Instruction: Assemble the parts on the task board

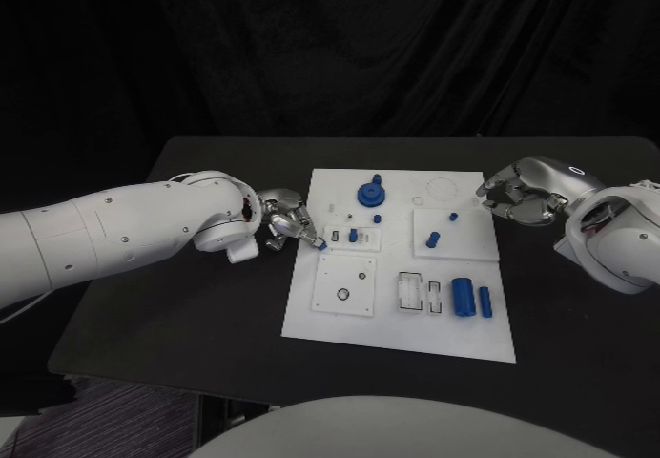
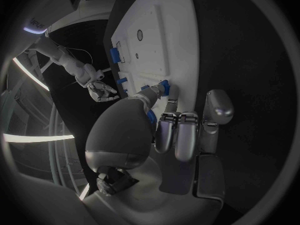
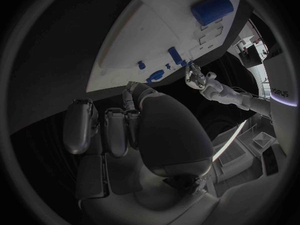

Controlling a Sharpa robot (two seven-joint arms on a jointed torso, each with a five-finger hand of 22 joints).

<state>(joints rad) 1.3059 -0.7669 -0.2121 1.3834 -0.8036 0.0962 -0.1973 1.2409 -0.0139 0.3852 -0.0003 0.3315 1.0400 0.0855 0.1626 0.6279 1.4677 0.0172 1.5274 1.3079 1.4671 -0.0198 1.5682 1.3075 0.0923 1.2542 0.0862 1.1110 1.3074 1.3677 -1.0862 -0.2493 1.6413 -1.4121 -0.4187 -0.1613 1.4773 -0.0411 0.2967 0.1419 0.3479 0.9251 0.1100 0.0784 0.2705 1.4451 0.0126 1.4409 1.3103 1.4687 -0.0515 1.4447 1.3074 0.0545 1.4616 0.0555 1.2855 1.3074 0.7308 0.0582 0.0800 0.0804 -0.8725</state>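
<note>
Left hand (image 1: 286, 224) pinches a small blue part (image 1: 320, 244) at the task board's (image 1: 399, 329) left edge; right hand (image 1: 523, 194) hovers clenched, holding nothing, at its right edge.

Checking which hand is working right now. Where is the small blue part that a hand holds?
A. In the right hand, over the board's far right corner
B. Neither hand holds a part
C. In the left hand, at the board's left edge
C: the left hand pinches a small blue part at the left edge of the task board; the right hand has its fingers curled with nothing in them.
</note>
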